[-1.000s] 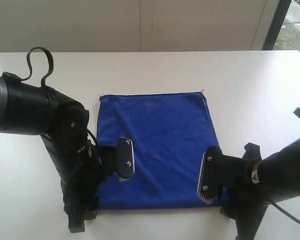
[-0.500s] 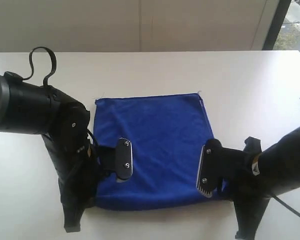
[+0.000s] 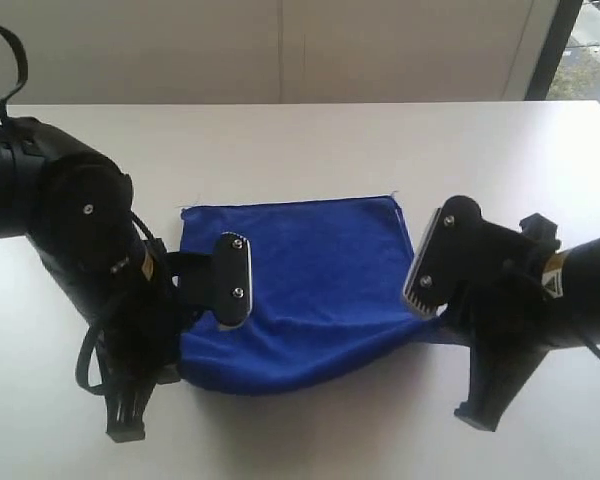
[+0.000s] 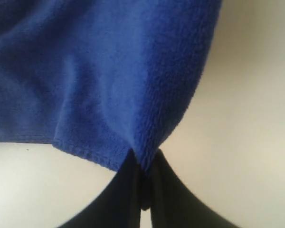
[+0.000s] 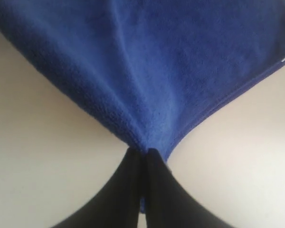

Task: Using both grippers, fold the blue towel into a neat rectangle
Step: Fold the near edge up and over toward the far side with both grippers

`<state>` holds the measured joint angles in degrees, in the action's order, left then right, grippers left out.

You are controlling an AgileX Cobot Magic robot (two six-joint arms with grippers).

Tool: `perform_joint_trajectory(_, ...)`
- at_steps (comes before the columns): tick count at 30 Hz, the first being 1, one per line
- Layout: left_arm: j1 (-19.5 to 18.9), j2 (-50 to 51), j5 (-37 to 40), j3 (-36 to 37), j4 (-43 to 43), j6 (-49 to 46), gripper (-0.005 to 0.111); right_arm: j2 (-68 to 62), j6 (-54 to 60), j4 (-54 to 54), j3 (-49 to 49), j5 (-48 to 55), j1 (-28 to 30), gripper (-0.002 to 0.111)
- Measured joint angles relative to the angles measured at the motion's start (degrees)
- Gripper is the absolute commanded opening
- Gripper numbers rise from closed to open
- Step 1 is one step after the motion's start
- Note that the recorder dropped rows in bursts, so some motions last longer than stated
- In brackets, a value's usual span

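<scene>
Blue towel (image 3: 310, 262), near edge now aloft in left tool (image 4: 142, 165), right tool (image 5: 143, 154)

I found nothing I could read: no word, number or brand name showed clearly in any view. The only sign was a small yellow label (image 3: 553, 283) on my right arm (image 3: 500, 305), at about three o'clock from the blue towel (image 3: 310, 270) in the exterior view. Whatever was printed on it was too small and blurred for me to make out.
</scene>
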<state>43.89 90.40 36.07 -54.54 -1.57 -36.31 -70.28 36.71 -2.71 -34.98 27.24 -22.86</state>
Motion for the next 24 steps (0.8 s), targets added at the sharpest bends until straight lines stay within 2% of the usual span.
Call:
perform_joint_trajectory(6, 0.0, -0.1, -1.8, -0.6, -8.9, 9.4, 0.000, -3.2, -1.9, 1.0, -3.3, -0.1, 0.0, 0.000)
perform_joint_trajectory(12, 0.0, -0.1, -5.9, -3.0, -18.3, 18.2, 0.000, -8.0, -12.0, 11.0, -6.4, -2.1, 0.0, 0.000)
perform_joint_trajectory(18, -2.8, -0.2, -11.1, -3.2, -20.7, 21.5, 0.000, -11.6, -18.1, 18.4, -9.4, -2.9, 0.4, 0.000)
perform_joint_trajectory(24, -6.1, -0.2, -14.4, -3.2, -20.9, 23.5, 0.000, -13.6, -20.7, 21.2, -11.6, -6.1, 2.3, 0.000)
